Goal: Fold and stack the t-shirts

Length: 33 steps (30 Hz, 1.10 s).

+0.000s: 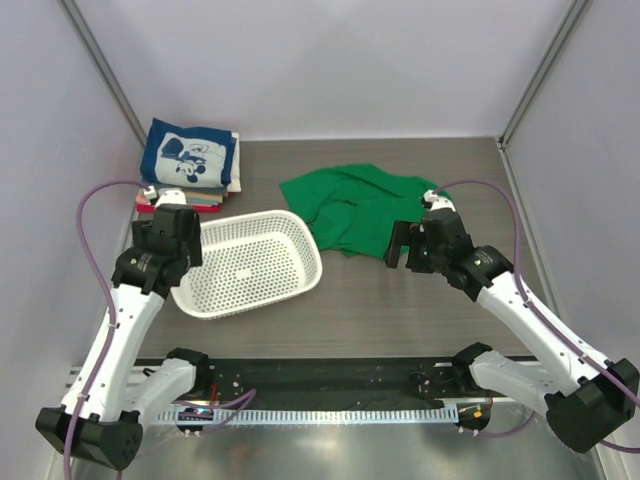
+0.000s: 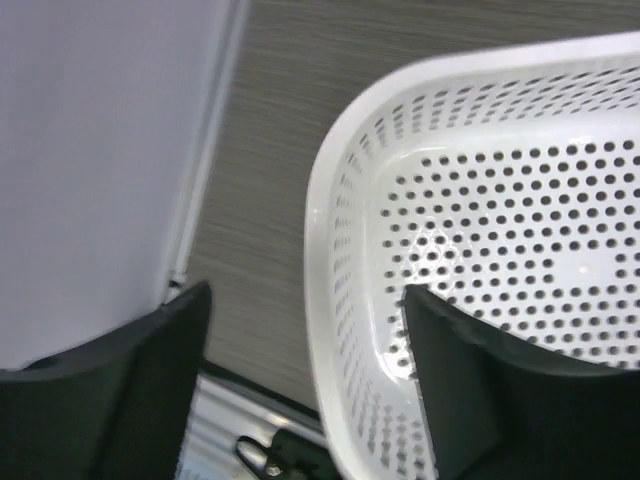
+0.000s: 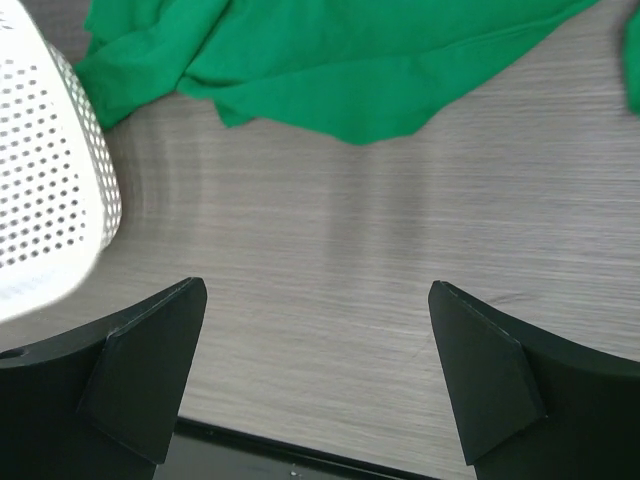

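Folding of the green tee (image 1: 355,205) is not begun; it lies crumpled beside the basket (image 1: 250,265). Left pincer (image 2: 303,300) and right pincer (image 3: 318,295) are spread, empty. Next it probably needs flattening.

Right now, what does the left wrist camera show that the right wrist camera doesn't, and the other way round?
Only the left wrist view: the white wall and the inside of the perforated basket, its rim seen between the fingers of the left gripper. Only the right wrist view: the crumpled green t-shirt, ahead of the right gripper. Both: part of the basket, the grey table, and open, empty fingers.
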Motion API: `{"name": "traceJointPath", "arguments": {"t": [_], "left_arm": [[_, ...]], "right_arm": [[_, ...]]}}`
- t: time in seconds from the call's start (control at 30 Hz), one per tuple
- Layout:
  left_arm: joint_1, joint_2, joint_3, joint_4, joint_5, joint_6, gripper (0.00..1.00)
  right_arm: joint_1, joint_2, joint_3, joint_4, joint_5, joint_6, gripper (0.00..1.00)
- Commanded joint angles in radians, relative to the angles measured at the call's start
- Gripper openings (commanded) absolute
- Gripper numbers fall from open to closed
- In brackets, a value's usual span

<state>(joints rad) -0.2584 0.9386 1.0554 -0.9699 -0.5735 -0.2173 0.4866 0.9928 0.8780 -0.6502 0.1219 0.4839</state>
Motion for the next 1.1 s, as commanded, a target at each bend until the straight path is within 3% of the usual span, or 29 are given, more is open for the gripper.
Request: {"name": "traceJointPath", "arguments": {"t": [0.0, 0.07, 0.2, 0.37, 0.43, 0.57, 0.83, 0.93, 0.97, 1.03, 1.07], "left_arm": [[0.038, -0.02, 0.037, 0.022, -0.145, 0.092, 0.87], [0.039, -0.012, 0.052, 0.01, -0.183, 0.082, 0.97], [0.041, -0.021, 0.08, -0.01, -0.192, 0.018, 0.99], [0.039, -0.127, 0.052, 0.014, -0.021, -0.036, 0.98], [0.041, -0.205, -0.001, 0.037, 0.097, -0.069, 0.97], [0.036, -0.337, -0.129, 0.13, 0.239, -0.097, 0.95], [0.033, -0.52, -0.244, 0.188, 0.23, -0.1, 0.95], [0.034, -0.523, -0.247, 0.192, 0.244, -0.1, 0.95], [0.033, -0.52, -0.247, 0.194, 0.247, -0.097, 0.95], [0.034, -0.514, -0.25, 0.194, 0.261, -0.093, 0.94], [0.033, -0.512, -0.252, 0.197, 0.265, -0.091, 0.94]], "right_arm": [[-0.005, -0.013, -0.023, 0.096, -0.108, 0.035, 1.0], [-0.005, -0.003, -0.037, 0.125, -0.201, 0.036, 1.0], [0.001, 0.043, -0.08, 0.278, -0.37, 0.071, 1.0], [0.05, 0.2, -0.047, 0.412, -0.462, 0.096, 1.0], [0.072, 0.259, 0.001, 0.48, -0.488, 0.101, 1.0], [0.099, 0.533, 0.131, 0.606, -0.562, 0.108, 0.99], [0.171, 0.973, 0.499, 0.69, -0.648, 0.016, 0.91], [0.217, 1.059, 0.572, 0.673, -0.659, -0.007, 0.69], [0.233, 1.07, 0.579, 0.669, -0.644, -0.007, 0.53], [0.283, 1.075, 0.569, 0.669, -0.619, 0.008, 0.38], [0.306, 1.067, 0.561, 0.67, -0.582, 0.013, 0.22]]}}
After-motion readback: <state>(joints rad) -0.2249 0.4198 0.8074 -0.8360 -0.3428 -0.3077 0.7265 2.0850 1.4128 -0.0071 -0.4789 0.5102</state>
